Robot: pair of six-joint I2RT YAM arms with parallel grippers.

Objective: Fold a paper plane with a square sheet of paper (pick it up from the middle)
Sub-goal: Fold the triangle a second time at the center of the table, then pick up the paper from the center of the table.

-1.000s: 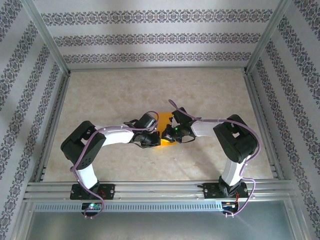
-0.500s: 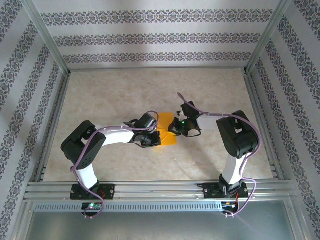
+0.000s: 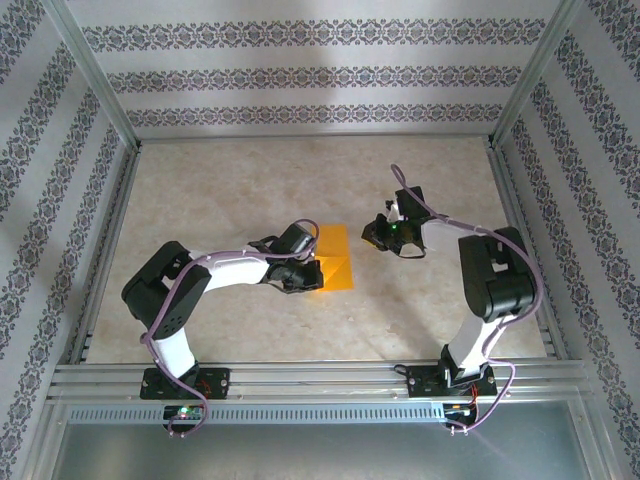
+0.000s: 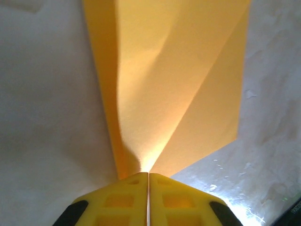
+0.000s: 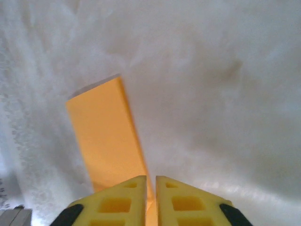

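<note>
Left end effector (image 3: 302, 271) seen clenched on left edge of square sheet of paper (image 3: 338, 258) — sheet lain at middle of worktop (image 3: 230, 180), already creased narrower. Early fold judged in hand; next move called for right end effector (image 3: 378, 232), held just apart, to be brought onto sheet. Pinch and lifted crease shown by left wrist view, hidden from above. Right fingers (image 5: 117, 202) barely apart — nothing clenched between them.

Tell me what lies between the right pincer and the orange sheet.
Nothing. In the top view, a short stretch of bare table separates the right pincer from the square sheet of paper.
</note>
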